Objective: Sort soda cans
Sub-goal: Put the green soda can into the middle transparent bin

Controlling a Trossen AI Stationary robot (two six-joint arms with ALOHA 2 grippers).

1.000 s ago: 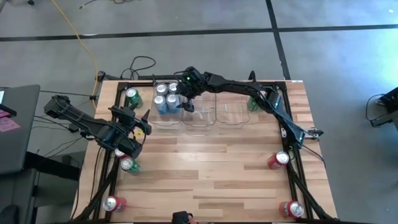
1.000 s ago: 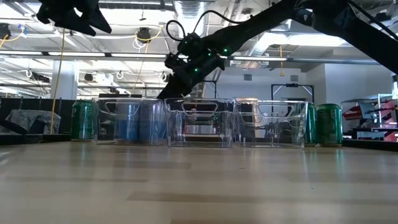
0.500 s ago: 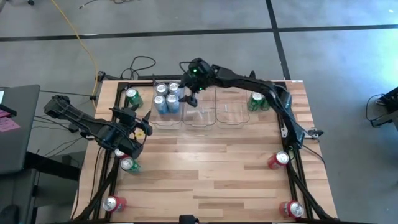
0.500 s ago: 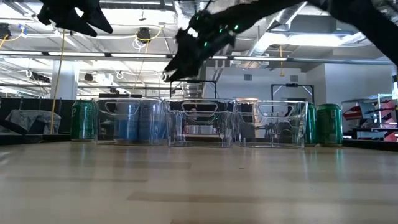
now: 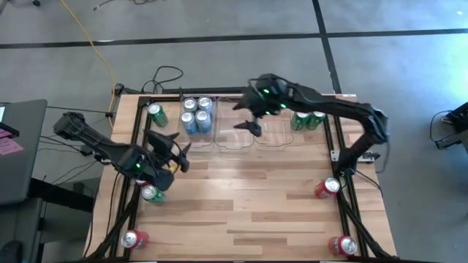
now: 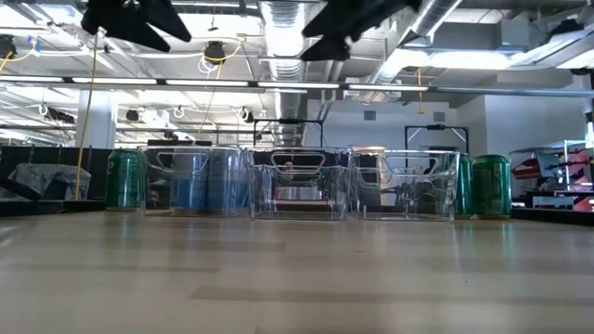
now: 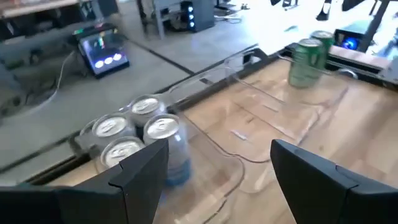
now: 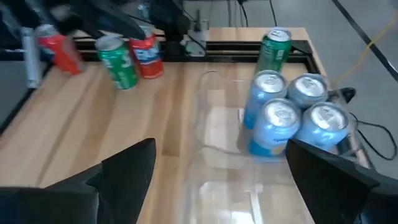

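Item 1, table's (image 5: 241, 183) left edge. A green can (image 5: 152, 193) is standing at the left edge beside a red can (image 5: 140, 178), which is showing only partly under the left arm; another red can (image 5: 134, 239) is waiting at the near left corner; another green can (image 5: 156, 114) is standing at the far left, just beside the left bin.

Item 2, left gripper (image 5: 175, 146). It is hovering over the left part of the table, near the green and red pair, its fingers spread wide and carrying nothing.

Item 3, left bin (image 5: 196, 120). It is holding all four blue cans (image 5: 197, 115), packed touching one another. Blue sorting is judged complete.

Item 4, middle bin (image 5: 232, 131). It is sitting clear with nothing inside.

Item 5, right gripper (image 5: 246, 115). It is hanging high over the middle bin, fingers wide apart and carrying nothing.

Item 6, right bin (image 5: 273, 133). It, too, is holding nothing as yet.

Item 7, right side. Two green cans (image 5: 307, 119) are standing just beside the right bin at the far right; one red can (image 5: 325, 188) is sitting at the right edge and another (image 5: 341, 245) at the near right corner.

Step in hand: judged as the interval between colours, with green and red unsorted.

Next move: each arm is needing to descend over a nearby loose can with fingers straddling it, close, lift clear of the bin wall, and commit one colour to one vacant bin.
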